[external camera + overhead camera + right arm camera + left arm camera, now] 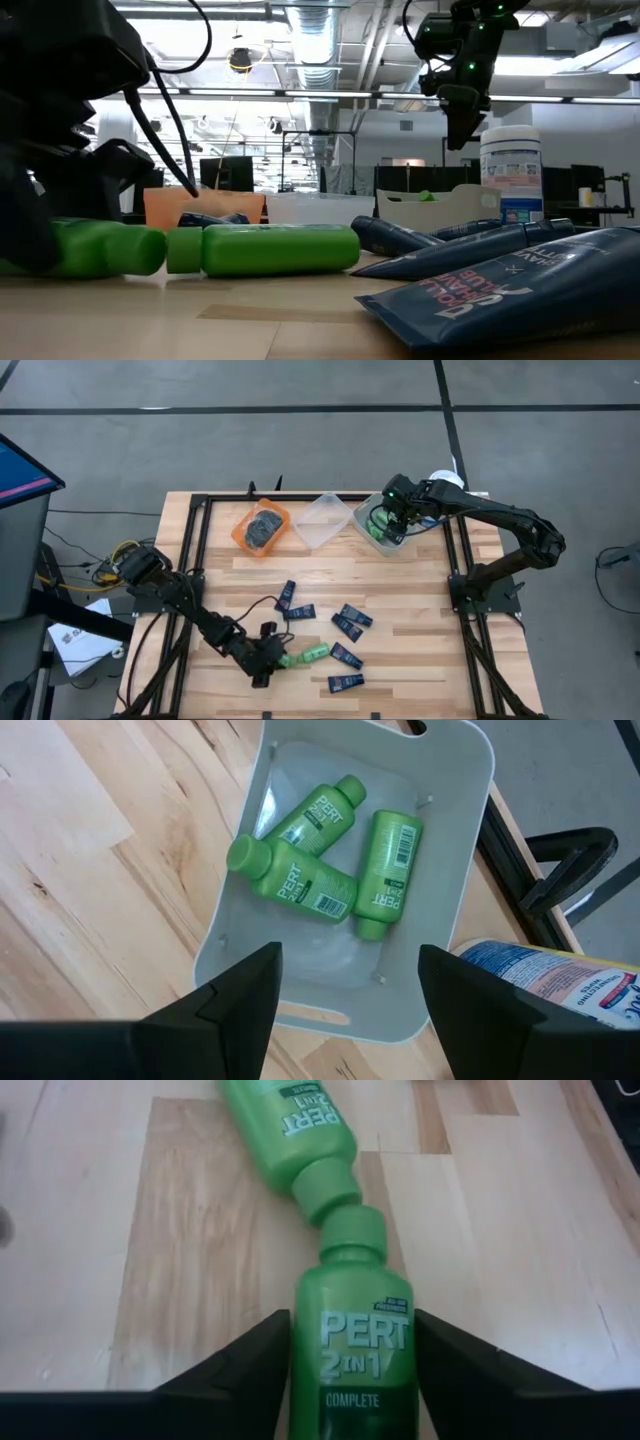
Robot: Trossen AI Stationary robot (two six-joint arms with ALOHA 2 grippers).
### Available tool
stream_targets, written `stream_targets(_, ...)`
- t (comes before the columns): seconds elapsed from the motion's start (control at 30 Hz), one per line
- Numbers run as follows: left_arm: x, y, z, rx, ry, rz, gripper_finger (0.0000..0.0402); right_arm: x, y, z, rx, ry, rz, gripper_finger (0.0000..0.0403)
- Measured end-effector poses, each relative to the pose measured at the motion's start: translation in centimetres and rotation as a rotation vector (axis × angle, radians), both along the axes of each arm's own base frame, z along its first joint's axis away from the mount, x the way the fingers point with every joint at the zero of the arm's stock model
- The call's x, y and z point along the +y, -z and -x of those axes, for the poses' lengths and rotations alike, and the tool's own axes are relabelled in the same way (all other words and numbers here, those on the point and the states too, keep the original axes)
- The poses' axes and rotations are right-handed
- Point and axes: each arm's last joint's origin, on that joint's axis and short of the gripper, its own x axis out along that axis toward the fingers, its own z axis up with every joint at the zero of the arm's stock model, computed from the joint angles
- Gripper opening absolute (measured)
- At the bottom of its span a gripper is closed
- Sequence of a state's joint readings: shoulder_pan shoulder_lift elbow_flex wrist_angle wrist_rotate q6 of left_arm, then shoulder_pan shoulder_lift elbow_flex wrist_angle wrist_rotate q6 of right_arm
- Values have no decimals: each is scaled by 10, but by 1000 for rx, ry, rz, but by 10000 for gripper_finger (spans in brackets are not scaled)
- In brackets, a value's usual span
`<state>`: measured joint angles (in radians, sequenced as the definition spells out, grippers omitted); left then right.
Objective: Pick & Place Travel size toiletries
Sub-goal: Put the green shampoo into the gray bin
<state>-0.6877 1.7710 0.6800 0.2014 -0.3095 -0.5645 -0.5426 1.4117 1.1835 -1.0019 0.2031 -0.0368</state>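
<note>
Three bottles (320, 850) are binned; right claw (350, 985) hangs wide above. Left claw (352, 1370) holds a bottle (352, 1350); tubes (347, 624) remain on the counter (420, 610).

High view looks straight down on the whole table (400, 660) from well above. Low view sits at tabletop height, very near a lying green bottle (265, 249), facing the room. Left wrist view looks close down on that bottle (355, 1350). Right wrist view looks down into a grey bin (455, 850), also visible in high view (372, 530).
</note>
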Motion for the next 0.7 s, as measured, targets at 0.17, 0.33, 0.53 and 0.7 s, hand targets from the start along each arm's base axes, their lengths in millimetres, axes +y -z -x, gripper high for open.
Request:
stream_targets(0.17,3,-6,-2,-5,-50,50,172,0,0,0,-10,-7,-16,227)
stream_targets(0.33,14,-24,0,-5,-122,85,165,2,0,-3,-71,-40,-89,227)
stream_targets(0.53,35,-61,3,-71,-226,119,165,7,-2,-13,-191,-110,-156,227)
stream_targets(0.7,65,-102,0,-296,-374,38,167,16,-10,-32,-388,-206,-228,227)
